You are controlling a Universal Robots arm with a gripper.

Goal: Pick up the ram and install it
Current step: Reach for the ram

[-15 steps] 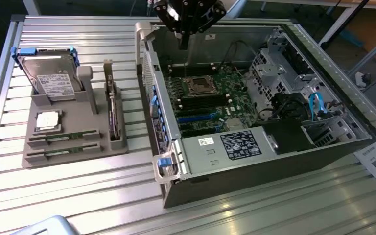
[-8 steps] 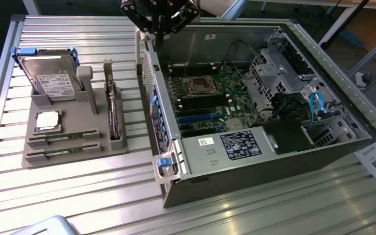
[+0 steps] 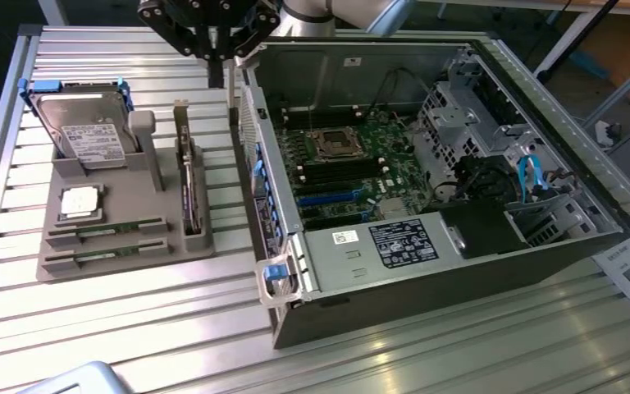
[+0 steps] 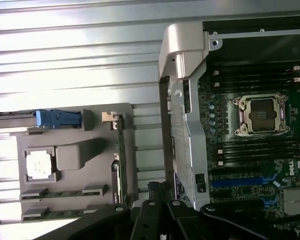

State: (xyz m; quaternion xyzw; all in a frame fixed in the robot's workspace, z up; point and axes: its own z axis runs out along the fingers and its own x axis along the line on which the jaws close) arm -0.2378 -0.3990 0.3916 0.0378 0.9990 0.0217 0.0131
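Two ram sticks lie flat in slots at the near end of the grey holder (image 3: pixel 129 267): one ram stick (image 3: pixel 107 229) (image 4: pixel 65 193) and a second ram stick (image 3: pixel 105 253) (image 4: pixel 60 214) beside it. My gripper (image 3: pixel 217 80) (image 4: pixel 157 189) hangs high over the gap between the holder and the open computer case (image 3: pixel 425 271), well away from the ram. Its fingers are shut with nothing between them. The motherboard (image 3: pixel 348 164) (image 4: pixel 255 115) lies exposed inside the case, with long dark memory slots (image 4: pixel 255 75) on both sides of the processor socket (image 4: pixel 260 115).
The holder also carries a hard drive (image 3: pixel 88 135) in a blue bracket, a silver processor chip (image 3: pixel 81 203) (image 4: pixel 40 164) and an upright dark expansion card (image 3: pixel 191 193) (image 4: pixel 121 160). The case's rear wall (image 3: pixel 252 156) rises close beside the holder. Ribbed metal table (image 3: pixel 129 328) lies all around.
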